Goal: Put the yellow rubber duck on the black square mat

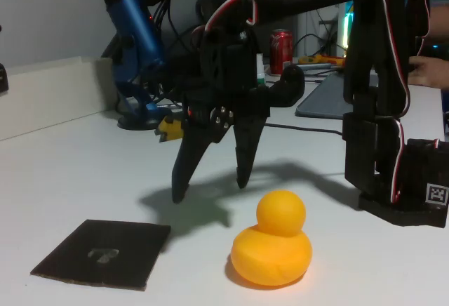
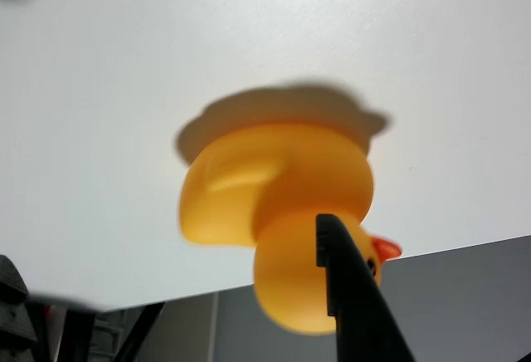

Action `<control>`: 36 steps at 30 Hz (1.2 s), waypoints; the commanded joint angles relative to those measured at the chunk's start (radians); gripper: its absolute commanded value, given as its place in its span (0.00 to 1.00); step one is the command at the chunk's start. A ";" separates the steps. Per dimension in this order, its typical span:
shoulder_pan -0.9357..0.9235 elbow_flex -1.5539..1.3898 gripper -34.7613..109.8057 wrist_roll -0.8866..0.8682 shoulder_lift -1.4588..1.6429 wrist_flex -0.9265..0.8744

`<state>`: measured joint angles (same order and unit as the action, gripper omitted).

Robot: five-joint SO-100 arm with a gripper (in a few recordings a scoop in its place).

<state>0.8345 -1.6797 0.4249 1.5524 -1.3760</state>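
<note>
One yellow rubber duck [image 1: 271,248], one black square mat [image 1: 104,253], one open pincer [image 1: 210,187].

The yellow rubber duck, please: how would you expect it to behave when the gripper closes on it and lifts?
The plump yellow rubber duck looks hollow and soft, so it is probably light and may dent under the open gripper. Its rounded, smooth body could slip between narrow fingers. Its broad base on the white table suggests it would slide rather than tip when nudged.

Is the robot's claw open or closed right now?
Open. The claw has its two fingers spread apart above the table, holding nothing, behind the yellow rubber duck.
</note>
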 commanded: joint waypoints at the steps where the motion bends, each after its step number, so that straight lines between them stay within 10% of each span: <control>1: 0.003 -0.003 0.52 0.018 0.021 -0.012; 36: 0.192 -0.008 0.52 0.121 0.100 -0.167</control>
<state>0.9894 -1.6858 0.5338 1.5861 -1.5186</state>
